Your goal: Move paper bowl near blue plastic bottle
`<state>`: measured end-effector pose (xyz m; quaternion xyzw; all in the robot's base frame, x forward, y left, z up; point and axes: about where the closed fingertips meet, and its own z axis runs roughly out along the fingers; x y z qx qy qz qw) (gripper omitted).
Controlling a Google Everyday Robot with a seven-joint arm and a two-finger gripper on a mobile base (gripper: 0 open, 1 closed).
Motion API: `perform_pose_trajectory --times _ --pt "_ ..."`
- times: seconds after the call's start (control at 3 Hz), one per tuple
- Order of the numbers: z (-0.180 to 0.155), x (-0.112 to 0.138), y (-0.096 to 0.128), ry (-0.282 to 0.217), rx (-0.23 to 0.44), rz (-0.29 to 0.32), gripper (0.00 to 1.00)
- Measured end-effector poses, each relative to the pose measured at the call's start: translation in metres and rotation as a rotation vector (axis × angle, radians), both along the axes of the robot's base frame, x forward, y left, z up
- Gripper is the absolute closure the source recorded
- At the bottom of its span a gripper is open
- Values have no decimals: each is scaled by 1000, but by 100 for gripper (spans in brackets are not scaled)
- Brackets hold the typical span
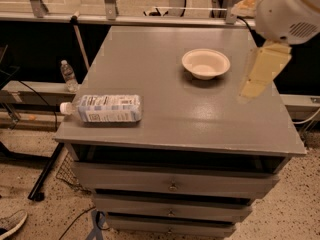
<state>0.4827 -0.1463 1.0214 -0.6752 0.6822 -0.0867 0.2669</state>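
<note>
- We saw a grey cabinet (175,109) filling most of the view, with a flat top and three drawers (172,184) stacked in its front.
- The robot's arm (290,9) came in at 2 o'clock of the view, its rounded white housing hanging above the back right corner of the top.
- The gripper (255,84), pale yellow, hung below that housing over the right side of the top, at about 3 o'clock. It stood at 4 o'clock from the bowl and apart from it; it was spread wide.
- The blue plastic bottle (107,108) lay on its side at 8 o'clock of the top, near the left front edge, its white cap pointing to 9 o'clock past the edge.
- The paper bowl (205,63) sat upright at 1 o'clock of the top, well apart from the bottle.
- A small clear water bottle (68,75) stood on the floor ledge at 9 o'clock of the cabinet.
- A shoe (12,224) showed at 7 o'clock of the view.
</note>
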Motion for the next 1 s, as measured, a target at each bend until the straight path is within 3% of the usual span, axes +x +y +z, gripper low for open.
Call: perform_pose_trajectory --times 0.67,1.0 --pt "-77 60 1 99 86 41 0" --pt "-78 61 1 99 83 43 0"
